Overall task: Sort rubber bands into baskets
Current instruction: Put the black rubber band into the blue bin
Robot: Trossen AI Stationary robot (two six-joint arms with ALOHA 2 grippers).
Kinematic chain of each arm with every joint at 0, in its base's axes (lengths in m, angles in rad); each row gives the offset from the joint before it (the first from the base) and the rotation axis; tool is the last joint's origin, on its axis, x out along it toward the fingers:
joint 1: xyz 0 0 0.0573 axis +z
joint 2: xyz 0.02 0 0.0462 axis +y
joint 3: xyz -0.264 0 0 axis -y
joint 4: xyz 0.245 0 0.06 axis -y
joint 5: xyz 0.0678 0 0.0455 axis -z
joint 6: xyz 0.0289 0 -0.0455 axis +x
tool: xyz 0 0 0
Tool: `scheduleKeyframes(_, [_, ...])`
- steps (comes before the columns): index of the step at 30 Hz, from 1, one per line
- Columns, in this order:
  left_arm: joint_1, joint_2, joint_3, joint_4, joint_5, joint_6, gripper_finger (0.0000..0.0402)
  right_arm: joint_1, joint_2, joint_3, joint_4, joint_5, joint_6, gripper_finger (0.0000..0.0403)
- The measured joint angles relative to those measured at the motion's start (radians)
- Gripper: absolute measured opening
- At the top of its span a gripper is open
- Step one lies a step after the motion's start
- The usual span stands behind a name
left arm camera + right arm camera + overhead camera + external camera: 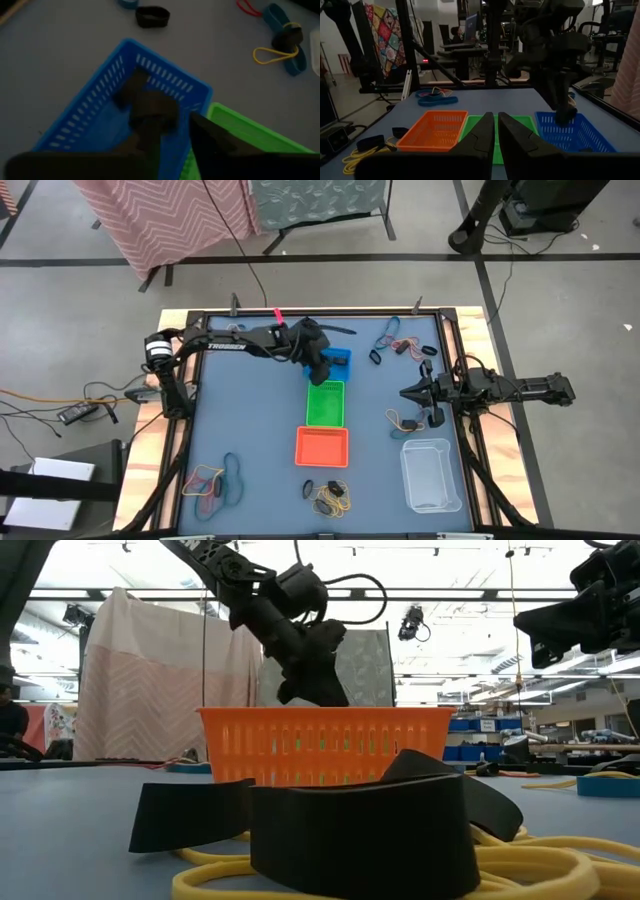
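Left gripper (322,366) is over the blue basket (341,361), tips down inside it. In the left wrist view we see its fingers (150,125) apart, with a black band (145,102) at the tips above the basket floor; we can't tell if the band is touching a finger or loose.

All places below are relative to the blue basket.

Green basket (325,402) sits right against it on the near side, orange basket (322,446) next in the same row, toward the bench (260,430) front edge.

Right gripper (412,393) hovers well off to the right, pointing at the basket row. Its fingers (485,135) are together, only a thin slit between them, nothing in them.

Clear tub (431,474) is far to the front right, past the right gripper.

Loose bands:
- back right, near the bench's far edge: a mixed cluster (398,342) of blue, red and black loops.
- right, just beside the right gripper: a yellow band (402,421) tangled with dark ones.
- front, beyond the orange basket: a black and yellow pile (328,495). The low view looks straight through this pile, a wide black loop (360,830) on yellow loops (520,865).
- front left corner: yellow, red and teal-blue loops (215,482).

We see no bands in the green or orange baskets from above.
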Motion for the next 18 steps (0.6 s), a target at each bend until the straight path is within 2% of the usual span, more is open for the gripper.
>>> scheduleKeyframes(6, [-0.007, -0.004, 0.002, -0.006, 0.028, -0.046, 0.021, 0.0, 0.0, 0.0, 0.0, 0.0, 0.0, 0.0037])
scheduleKeyframes(9, [0.011, -0.034, 0.016, -0.025, 0.153, -0.127, 0.0246, 0.0, 0.0, 0.0, 0.0, 0.0, 0.0, 0.0037])
scheduleKeyframes(11, [0.028, -0.07, 0.048, -0.053, 0.265, -0.162, 0.0258, 0.0, 0.0, 0.0, 0.0, 0.0, 0.0, 0.0037])
scheduleKeyframes(13, [0.037, -0.125, 0.073, -0.098, 0.33, -0.183, 0.0262, 0.0, 0.0, 0.0, 0.0, 0.0, 0.0, 0.0037])
scheduleKeyframes(18, [0.035, -0.335, 0.106, -0.152, 0.34, -0.196, 0.0253, 0.0, 0.0, 0.0, 0.003, 0.006, 0.002, 0.0037])
